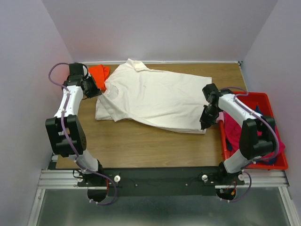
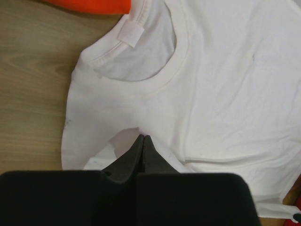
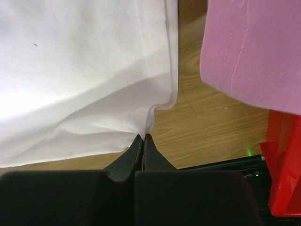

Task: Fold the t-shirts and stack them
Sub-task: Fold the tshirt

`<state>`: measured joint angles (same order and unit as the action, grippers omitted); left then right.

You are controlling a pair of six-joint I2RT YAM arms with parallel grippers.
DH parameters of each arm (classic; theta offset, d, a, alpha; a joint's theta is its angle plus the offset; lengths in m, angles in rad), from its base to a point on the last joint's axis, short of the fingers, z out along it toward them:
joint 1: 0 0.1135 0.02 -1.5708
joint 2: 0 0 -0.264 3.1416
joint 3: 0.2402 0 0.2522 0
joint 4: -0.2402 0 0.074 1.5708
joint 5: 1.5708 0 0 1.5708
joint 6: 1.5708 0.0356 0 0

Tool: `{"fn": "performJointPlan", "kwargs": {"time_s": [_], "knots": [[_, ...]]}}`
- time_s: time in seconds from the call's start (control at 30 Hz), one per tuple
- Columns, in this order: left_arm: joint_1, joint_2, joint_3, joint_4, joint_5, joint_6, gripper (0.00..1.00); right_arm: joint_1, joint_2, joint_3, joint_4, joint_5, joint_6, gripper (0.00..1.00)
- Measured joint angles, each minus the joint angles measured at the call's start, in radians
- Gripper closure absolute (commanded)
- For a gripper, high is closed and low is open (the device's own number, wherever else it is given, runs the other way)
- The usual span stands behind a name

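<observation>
L gripper (image 1: 101,89) is closed, tips meeting at the shoulder end of the cream-white t-shirt (image 1: 155,96), just below the neck opening. It looks to be pinching a fold of cloth there, tho the wrist view doesn't make that fully plain. R gripper (image 1: 206,123) is closed too, nipping the hem corner at the opp. end; the cloth puckers right at its tips, so I read that as a real grip.

The shirt lies across the middle of the table (image 1: 141,146), neck twd the far-left, hem twd the right, mostly flat. Its near edge shows more than one layer, so maybe one lengthwise fold is in, but can't say for sure. It's nowhere near a compact fold.

Progress, my read: early.
- Orange t-shirt (image 1: 99,71) sits at the far-left corner, touching the white one's neck end and partly hidden behind the L arm. Can't tell if it's folded.
- Red bin (image 1: 277,165) on the right has more cloth in it, incl. a magenta t-shirt (image 1: 233,129); a pale pink t-shirt (image 3: 254,52) hangs close by the R wrist.
- No stack visible.

Left to do: finish folding the white one, then the rest, then stack.
</observation>
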<state>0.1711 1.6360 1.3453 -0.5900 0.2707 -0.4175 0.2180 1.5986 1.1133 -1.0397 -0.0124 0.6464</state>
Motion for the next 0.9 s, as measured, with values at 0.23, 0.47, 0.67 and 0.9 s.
{"fn": "performJointPlan", "kwargs": {"time_s": [0.23,0.47,0.67,0.9], "knots": [[-0.066,0.157,0.183,-0.009,0.012,0.019,1.0,-0.07,0.034,0.075,0.003,0.007,0.007,1.0],[-0.081,0.251,0.322,-0.027,0.022,0.025,1.0,-0.147,0.106,0.153,0.006,0.019,-0.014,1.0],[-0.097,0.335,0.452,-0.047,0.033,0.024,1.0,-0.179,0.216,0.238,0.019,0.024,-0.047,1.0],[-0.119,0.407,0.531,-0.055,0.035,0.025,1.0,-0.187,0.318,0.338,0.025,0.026,-0.081,1.0]]}}
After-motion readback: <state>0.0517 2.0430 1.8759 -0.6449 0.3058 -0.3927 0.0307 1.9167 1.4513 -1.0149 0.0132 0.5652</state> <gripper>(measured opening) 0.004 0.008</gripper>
